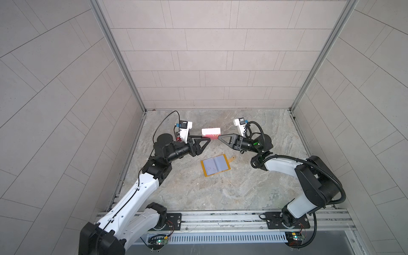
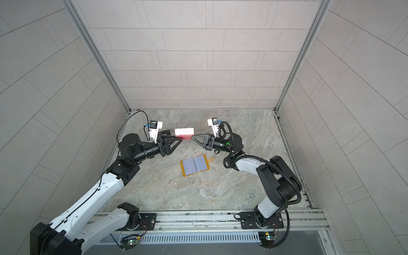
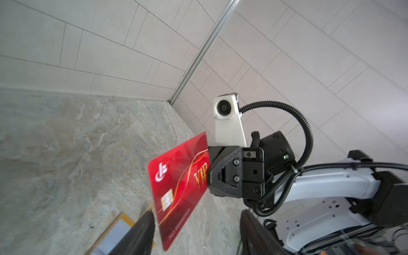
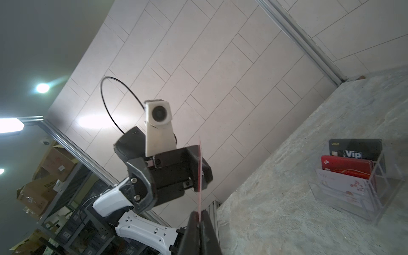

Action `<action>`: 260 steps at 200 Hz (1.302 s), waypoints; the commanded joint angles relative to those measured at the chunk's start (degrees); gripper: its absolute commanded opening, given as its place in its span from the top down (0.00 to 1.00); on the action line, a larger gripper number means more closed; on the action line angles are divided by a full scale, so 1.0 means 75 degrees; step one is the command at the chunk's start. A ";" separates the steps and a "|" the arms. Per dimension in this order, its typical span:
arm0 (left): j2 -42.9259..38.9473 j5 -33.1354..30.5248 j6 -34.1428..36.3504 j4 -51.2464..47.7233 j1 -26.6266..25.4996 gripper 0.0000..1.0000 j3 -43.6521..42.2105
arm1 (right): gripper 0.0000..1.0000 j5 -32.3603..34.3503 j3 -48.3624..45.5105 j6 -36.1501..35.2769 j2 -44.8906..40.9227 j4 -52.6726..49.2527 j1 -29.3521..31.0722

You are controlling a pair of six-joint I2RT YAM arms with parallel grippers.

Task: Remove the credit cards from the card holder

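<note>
**Red card handover: right claw has it, left claw released**

Top view. Both claws meet over the far part of the bench (image 1: 220, 192), with the red card (image 1: 213, 136) between them. The right claw (image 1: 219, 137) is clenched on one end of the card. The left claw (image 1: 204, 139) stands beside the other end with its jaws apart. The holder (image 1: 220, 162) lies open on the bench, sleeves up, nearer the robot and well apart from the card. Whether any sleeve holds a card is too small to tell.

Left wrist. The card faces the camera, with "VIP" and the chip legible. The right claw (image 3: 208, 167) pinches one short edge only, and the rest hangs free. The left fingers (image 3: 143, 229) are spread wide. One tip sits at the card's other short edge, touching or just beside it; I cannot tell which.

Right wrist. The card is seen edge-on, nipped between the right claw's own tips, and it runs close along one left finger. A clear stand (image 4: 375, 212) with three cards sits off to the side.

Judgement: this is the hand-off.
- The left claw should back straight off, away from the card, without sweeping along its edge. A brush could twist the card in so shallow a pinch.
- The right claw should wait until the left is clear, then swing slowly, because the plastic is slick.
</note>
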 commanded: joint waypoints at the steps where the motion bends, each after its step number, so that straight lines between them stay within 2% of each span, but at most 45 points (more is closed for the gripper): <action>1: -0.0085 -0.0237 0.1721 -0.2109 0.0131 0.32 0.0708 | 1.00 -0.0382 0.0258 -0.0942 -0.0447 -0.1384 -0.0005; 46: 0.0210 -0.0333 0.2654 -0.3499 0.0554 0.33 0.1304 | 1.00 -0.0269 0.0895 -0.4100 -0.1405 -0.6343 -0.0005; 75: 0.0503 -0.0116 0.3727 -0.4499 0.0609 0.32 0.1899 | 1.00 -0.0533 0.1230 -0.5084 -0.1577 -0.7912 -0.0005; 100: 0.0901 0.0535 0.4842 -0.5509 0.0610 0.33 0.2482 | 1.00 -0.1041 0.1397 -0.5652 -0.1670 -0.8639 0.0036; 130: 0.1369 0.1505 0.5669 -0.6282 0.0610 0.35 0.2935 | 1.00 -0.1224 0.1853 -0.6987 -0.1773 -1.0383 0.0218; 150: 0.1663 0.2182 0.6069 -0.6649 0.0604 0.41 0.3143 | 1.00 -0.1344 0.2015 -0.7320 -0.1786 -1.0802 0.0315; 199: 0.1935 0.2919 0.6816 -0.7158 0.0609 0.47 0.3217 | 1.00 -0.1382 0.2471 -0.8014 -0.1673 -1.1629 0.0502; 260: 0.2244 0.3027 0.7171 -0.7675 0.0607 0.57 0.3321 | 1.00 -0.1617 0.2866 -0.8255 -0.1456 -1.1857 0.0605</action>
